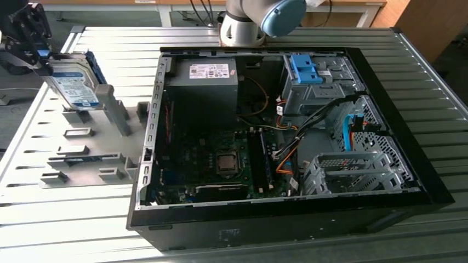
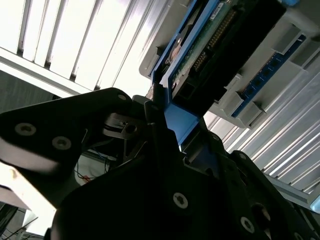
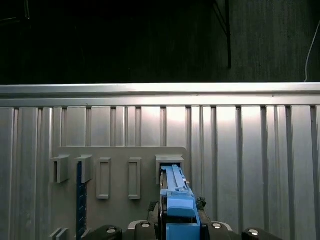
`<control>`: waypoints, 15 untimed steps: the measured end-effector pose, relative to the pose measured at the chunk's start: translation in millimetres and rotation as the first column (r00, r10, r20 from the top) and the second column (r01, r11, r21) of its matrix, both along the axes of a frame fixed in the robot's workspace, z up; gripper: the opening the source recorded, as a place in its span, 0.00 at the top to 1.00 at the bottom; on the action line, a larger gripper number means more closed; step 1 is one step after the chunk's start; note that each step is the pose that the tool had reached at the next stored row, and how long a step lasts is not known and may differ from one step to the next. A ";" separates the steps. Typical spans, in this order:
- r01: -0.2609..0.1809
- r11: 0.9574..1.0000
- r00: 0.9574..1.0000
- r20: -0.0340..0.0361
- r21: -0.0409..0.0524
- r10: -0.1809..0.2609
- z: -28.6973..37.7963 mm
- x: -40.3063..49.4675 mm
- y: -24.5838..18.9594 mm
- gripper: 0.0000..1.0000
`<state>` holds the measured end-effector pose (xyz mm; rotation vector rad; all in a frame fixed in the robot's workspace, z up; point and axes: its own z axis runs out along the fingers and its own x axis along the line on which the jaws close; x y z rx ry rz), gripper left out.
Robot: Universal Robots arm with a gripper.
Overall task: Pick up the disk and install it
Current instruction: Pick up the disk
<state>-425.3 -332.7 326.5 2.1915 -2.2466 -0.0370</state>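
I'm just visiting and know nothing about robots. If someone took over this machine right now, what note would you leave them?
Gripper: shut on the disk, gripping its blue-framed edge.
Disk: tilted, over the grey rack beside the open computer case. I cannot tell whether it has cleared its slot.
Done: disk grasped.
Left: the disk is not yet in the case.

An open computer case [image 1: 256, 230] stands beside a grey fixture plate [image 1: 33, 148].
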 end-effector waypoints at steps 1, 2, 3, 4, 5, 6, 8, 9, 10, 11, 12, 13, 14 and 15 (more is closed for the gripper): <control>0.000 1.000 1.000 0.000 0.000 0.000 1.7 0.0 0.0 0.63; 0.000 1.000 1.000 0.000 0.000 0.000 3.5 0.0 0.0 0.63; 0.000 1.000 1.000 0.000 0.000 0.000 5.4 0.0 0.0 0.63; 0.000 1.000 1.000 0.000 0.000 0.000 7.2 0.0 0.0 0.63; 0.000 1.000 1.000 0.000 0.000 0.000 9.5 0.0 0.0 0.63; 0.000 1.000 1.000 0.000 0.000 0.000 11.8 0.0 0.0 0.63; 0.000 1.000 1.000 0.000 0.000 0.000 16.5 0.0 0.0 0.63; 0.000 1.000 1.000 0.000 0.000 0.000 19.0 0.0 0.0 0.63; 0.000 1.000 1.000 0.000 0.000 0.000 21.4 0.0 0.0 0.63; 0.000 1.000 1.000 0.000 0.000 0.000 23.9 0.0 0.0 0.63; 0.000 1.000 1.000 0.000 0.000 0.000 26.8 0.0 0.0 0.63; 0.000 1.000 1.000 0.000 0.000 0.000 29.3 0.0 0.0 0.63; 0.000 1.000 1.000 0.000 0.000 0.000 31.7 0.0 0.0 0.63; 0.000 1.000 1.000 0.000 0.000 0.000 33.7 0.0 0.0 0.63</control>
